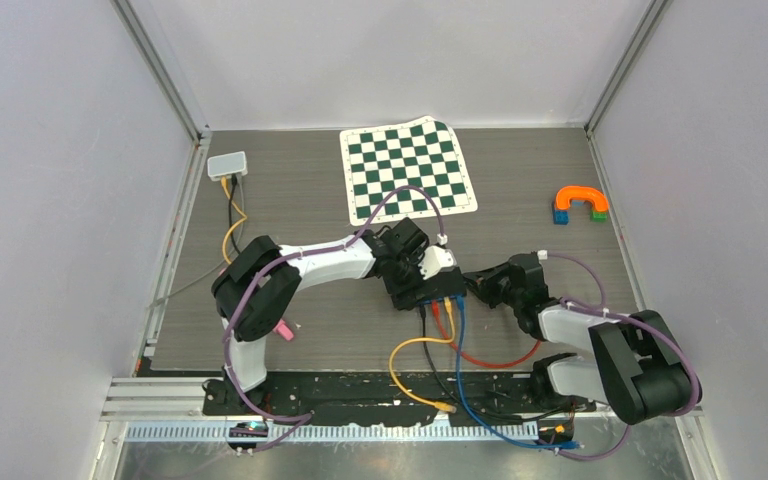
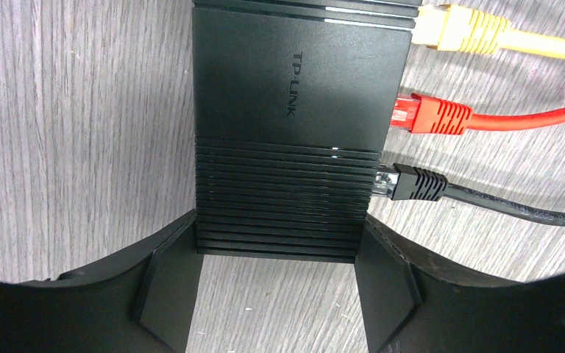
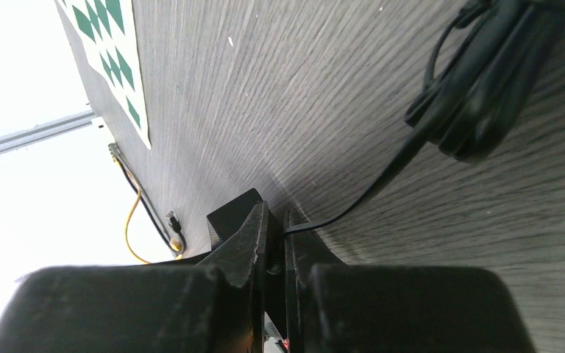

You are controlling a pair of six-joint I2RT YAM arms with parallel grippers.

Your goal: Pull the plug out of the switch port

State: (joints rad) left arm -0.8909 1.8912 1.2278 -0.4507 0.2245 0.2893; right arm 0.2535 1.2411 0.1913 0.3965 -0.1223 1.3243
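A black TP-LINK switch (image 2: pixel 301 110) lies on the grey table, and my left gripper (image 2: pixel 276 294) is shut on its near end, one finger on each side. Yellow (image 2: pixel 460 28), red (image 2: pixel 430 115) and black (image 2: pixel 412 184) plugs sit in ports along one side. In the top view the switch (image 1: pixel 428 292) is mid-table, with the right gripper (image 1: pixel 475 285) at its right end. In the right wrist view my right gripper (image 3: pixel 276 235) is shut on a small dark plug at the switch (image 3: pixel 228 217). A thin black cable (image 3: pixel 368 191) leads away from it to a black bundle (image 3: pixel 478 88).
Yellow, red, blue and black cables (image 1: pixel 457 340) trail from the switch toward the near edge. A green chessboard mat (image 1: pixel 408 170) lies at the back, a white box (image 1: pixel 227 165) at back left, coloured blocks (image 1: pixel 580 203) at right, and a pink item (image 1: pixel 283 330) by the left arm's base.
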